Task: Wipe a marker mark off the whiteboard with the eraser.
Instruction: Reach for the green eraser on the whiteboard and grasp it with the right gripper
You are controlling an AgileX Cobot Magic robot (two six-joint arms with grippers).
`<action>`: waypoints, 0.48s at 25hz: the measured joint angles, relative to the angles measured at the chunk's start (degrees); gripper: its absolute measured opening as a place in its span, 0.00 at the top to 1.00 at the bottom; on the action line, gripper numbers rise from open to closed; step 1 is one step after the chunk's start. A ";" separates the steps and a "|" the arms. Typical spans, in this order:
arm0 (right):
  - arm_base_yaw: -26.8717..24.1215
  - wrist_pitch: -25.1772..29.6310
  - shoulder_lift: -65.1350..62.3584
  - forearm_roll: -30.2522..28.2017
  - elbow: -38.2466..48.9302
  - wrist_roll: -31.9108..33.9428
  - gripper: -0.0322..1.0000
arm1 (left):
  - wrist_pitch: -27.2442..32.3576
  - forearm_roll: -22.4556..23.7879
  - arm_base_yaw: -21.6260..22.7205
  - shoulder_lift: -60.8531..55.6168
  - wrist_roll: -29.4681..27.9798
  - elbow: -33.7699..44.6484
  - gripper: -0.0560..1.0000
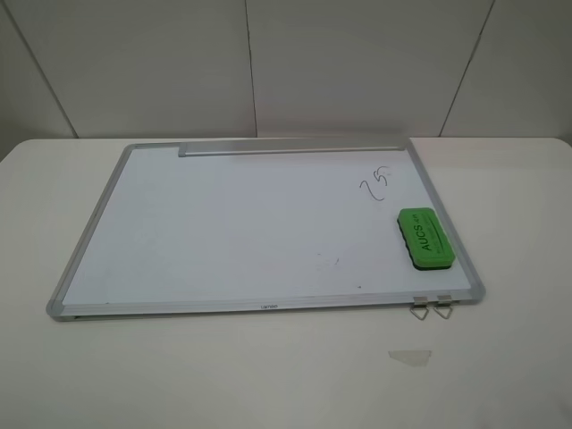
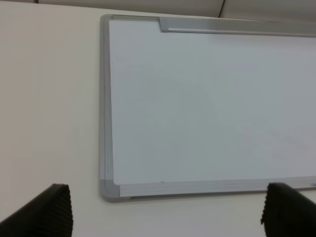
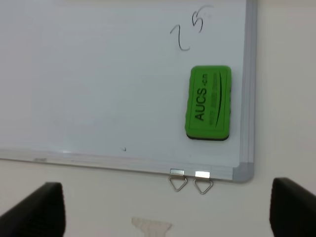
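The left jaws stand spread wide with nothing between them over the desk (image 2: 49, 98), just off the near left corner of the whiteboard (image 2: 105, 98); the right jaws are likewise released and empty off its near right corner, near two metal clips (image 3: 190, 181) on that edge. The green eraser (image 3: 209, 102) lies flat on the board beside the right frame, lettering up, and the marker mark (image 3: 183, 34), a thin dark "25", sits just beyond its far end, not touching it

smooth whiteboard (image 1: 223, 223), brushed-metal frame (image 1: 85, 241)
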 joint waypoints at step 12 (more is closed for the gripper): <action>0.00 -0.15 41.42 -0.08 -17.80 -1.56 0.17 | 0.00 0.00 0.00 0.00 0.00 0.00 0.21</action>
